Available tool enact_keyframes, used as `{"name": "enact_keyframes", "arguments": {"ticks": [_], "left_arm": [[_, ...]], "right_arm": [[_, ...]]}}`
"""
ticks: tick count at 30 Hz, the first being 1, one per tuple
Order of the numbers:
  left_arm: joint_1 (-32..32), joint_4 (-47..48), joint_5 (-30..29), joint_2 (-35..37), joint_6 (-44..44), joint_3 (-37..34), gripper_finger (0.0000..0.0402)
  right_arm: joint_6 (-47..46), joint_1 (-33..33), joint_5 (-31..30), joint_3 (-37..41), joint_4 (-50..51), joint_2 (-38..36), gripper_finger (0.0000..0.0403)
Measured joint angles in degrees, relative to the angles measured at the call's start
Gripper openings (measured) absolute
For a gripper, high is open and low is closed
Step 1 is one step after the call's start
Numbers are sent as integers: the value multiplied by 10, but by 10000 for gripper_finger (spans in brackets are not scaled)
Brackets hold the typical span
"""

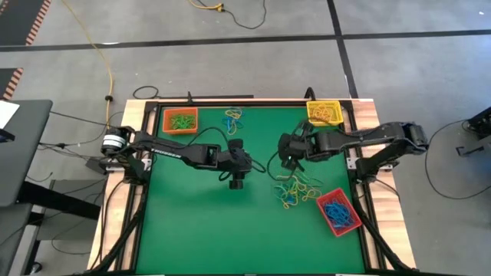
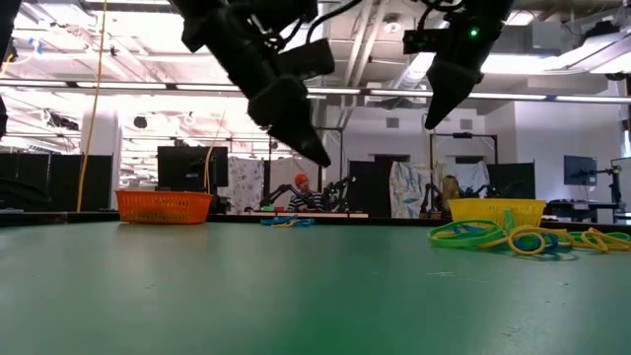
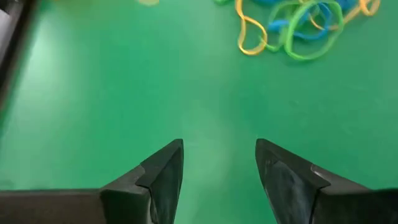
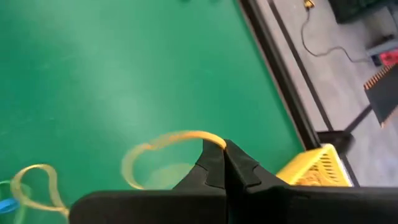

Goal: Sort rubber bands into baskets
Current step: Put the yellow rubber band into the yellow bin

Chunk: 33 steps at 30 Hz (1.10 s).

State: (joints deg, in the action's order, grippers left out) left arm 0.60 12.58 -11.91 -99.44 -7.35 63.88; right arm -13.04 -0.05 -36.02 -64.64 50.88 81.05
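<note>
Right gripper point(image 4: 224, 155), frame centre, pinched shut on a yellow rubber band point(image 4: 163, 147) looping leftward from its fingertips; left gripper point(image 3: 219, 163) spread open, empty.

Grey concrete floor point(image 1: 399, 69) around the table, crossed by dark seams. Yellow cable point(image 1: 107, 65) trails over it. Hazard-striped mat point(image 1: 34, 19) at one corner. Ceiling strip lights point(image 2: 148, 87) lit (open ductwork above). A person point(image 2: 299, 192) sits far back among draped equipment.
</note>
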Motion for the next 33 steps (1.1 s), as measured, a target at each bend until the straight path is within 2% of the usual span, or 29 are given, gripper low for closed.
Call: {"name": "enact_keyframes", "arguments": {"ticks": [3,8,14,22,28,33], "left_arm": [[2,-8,21,0,19,-15,191],[17,-88,45,0,60,-60,191],[52,-220,54,0,94,-131,191],[95,-333,52,0,130,-193,191],[110,-362,51,0,130,-200,191],[110,-366,51,0,130,-200,191]], "right_arm": [[20,-39,1,0,4,-16,11],[60,-119,10,0,12,-38,11],[119,-242,18,0,21,-55,12],[185,-421,66,0,17,-61,13],[209,-515,129,-1,-4,-41,14],[210,-550,155,-1,-4,-13,14]]}}
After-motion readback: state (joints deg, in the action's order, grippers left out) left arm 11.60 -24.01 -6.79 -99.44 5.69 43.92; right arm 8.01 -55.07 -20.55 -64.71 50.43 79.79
